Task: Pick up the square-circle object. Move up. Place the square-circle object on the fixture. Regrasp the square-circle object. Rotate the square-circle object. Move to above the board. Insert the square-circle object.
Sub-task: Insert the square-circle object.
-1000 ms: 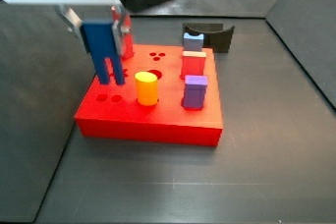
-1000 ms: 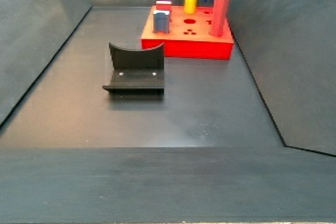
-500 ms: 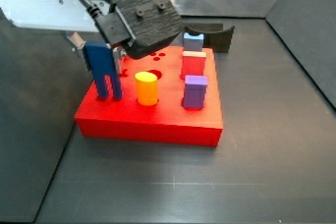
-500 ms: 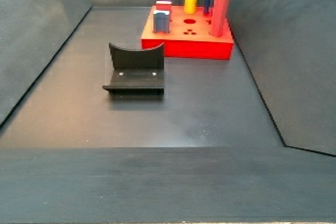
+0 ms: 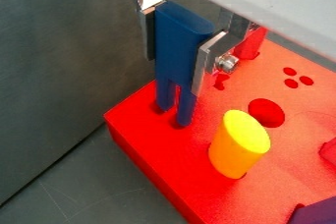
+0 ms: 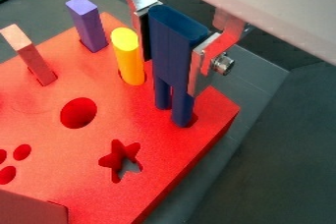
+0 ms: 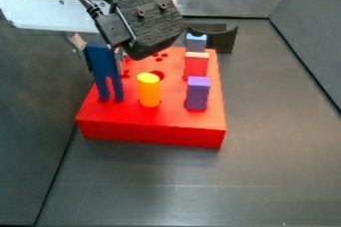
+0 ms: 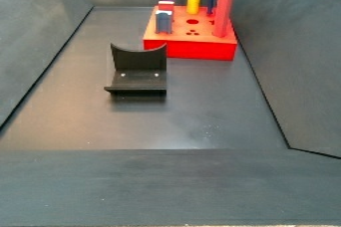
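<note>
Gripper (image 5: 180, 33) above board (image 5: 171, 169) corner, jaws pinching upright dark blue two-legged square-circle object (image 5: 178, 66), legs touching board.

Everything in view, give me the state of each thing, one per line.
Gripper: over the board's corner, jaws shut on the square-circle object.
Square-circle object: upright, lower ends in the board.
Board: flat on the floor.
Yellow cylinder: standing in the board.
Purple block: standing in the board.
Fixture: empty.

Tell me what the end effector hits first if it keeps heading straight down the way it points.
Likely the board. The end effector grips the square-circle object, whose two lower prongs already reach the board's red top near its corner. Whether they have entered the holes is hard to tell.
</note>
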